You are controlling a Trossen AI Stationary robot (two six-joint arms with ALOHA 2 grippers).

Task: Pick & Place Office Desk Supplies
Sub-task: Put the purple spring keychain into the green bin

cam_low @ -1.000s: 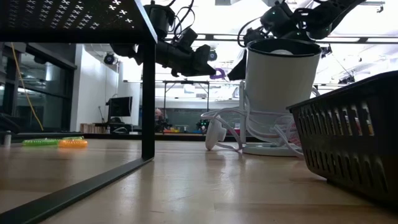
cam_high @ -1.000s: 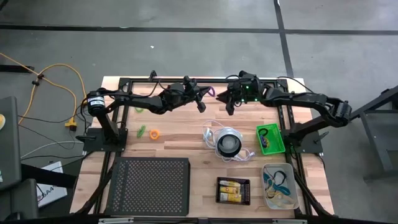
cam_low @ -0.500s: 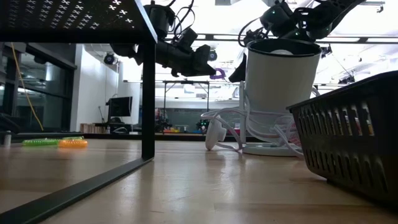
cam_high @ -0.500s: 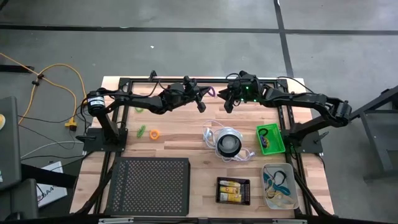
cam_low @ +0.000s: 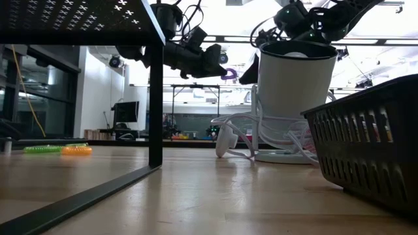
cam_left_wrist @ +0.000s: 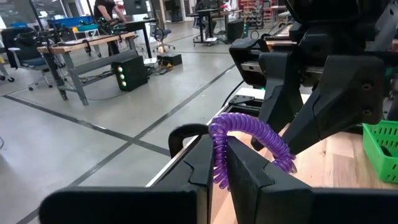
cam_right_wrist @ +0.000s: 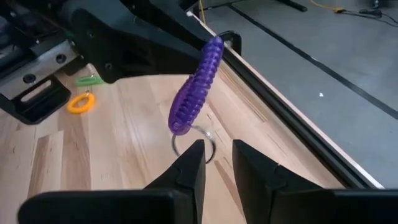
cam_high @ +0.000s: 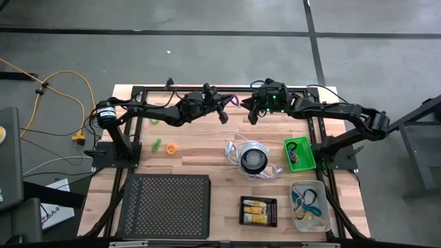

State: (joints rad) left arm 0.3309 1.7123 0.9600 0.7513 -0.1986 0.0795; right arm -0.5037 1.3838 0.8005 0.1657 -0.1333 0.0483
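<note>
My left gripper [cam_high: 230,102] is raised over the table's far edge, shut on a purple coiled loop [cam_left_wrist: 247,132]. The loop [cam_right_wrist: 196,86] hangs in front of my right gripper [cam_right_wrist: 217,163], with a thin metal ring [cam_right_wrist: 192,140] at its lower end. My right gripper [cam_high: 251,112] faces the left one from the right, just short of the loop, its fingers a narrow gap apart. A green loop [cam_high: 158,145] and an orange loop [cam_high: 171,148] lie on the table's left part. Yellow-and-white packs [cam_high: 256,209] lie in the black tray, cords [cam_high: 308,201] in the clear tray. My left gripper pinches the purple loop at one spot of its coil [cam_left_wrist: 219,163] between the two fingers, coming level from the table's left. The loop is lifted clear of the table and arches out beyond the fingertips. My right gripper: I cannot tell whether a fingertip [cam_right_wrist: 198,150] touches the metal ring.
A round white-and-black object [cam_high: 253,158] with a white cord stands mid-table. A green tray [cam_high: 307,159] and a clear tray [cam_high: 296,219] are at the right, a black tray [cam_high: 244,220] at the near edge, a black perforated stand [cam_high: 165,203] near left.
My left gripper has risen slightly with the purple loop. My right gripper has edged a little toward the loop.
</note>
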